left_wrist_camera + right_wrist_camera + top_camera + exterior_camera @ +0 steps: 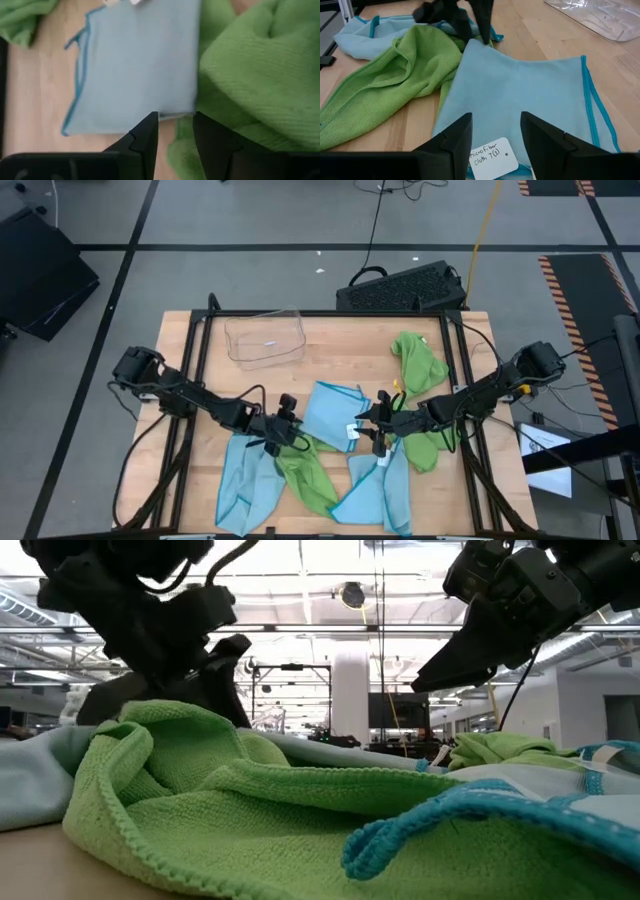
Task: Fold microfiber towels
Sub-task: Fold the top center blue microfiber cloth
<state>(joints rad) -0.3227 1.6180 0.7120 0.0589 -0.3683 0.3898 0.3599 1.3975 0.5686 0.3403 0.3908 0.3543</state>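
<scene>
A light blue microfiber towel lies flat on the table's middle, with a white tag at one edge. My left gripper is open, and its fingertips stand at the towel's corner, next to a crumpled lime green towel. My right gripper is open and hangs a little above the opposite edge. Its fingers stand on either side of the tag and touch nothing. From the right wrist view my left gripper comes down on the far corner. My left gripper comes slanting down at the light blue towel's corner, beside the green towel. The towel lies flat and nothing sits between the fingers. I cannot tell whether the fingertips touch the cloth.
Another light blue towel and the green one lie bunched at the near left. A blue towel lies at the near middle, and green towels at the right. A clear plastic tray stands at the far left.
</scene>
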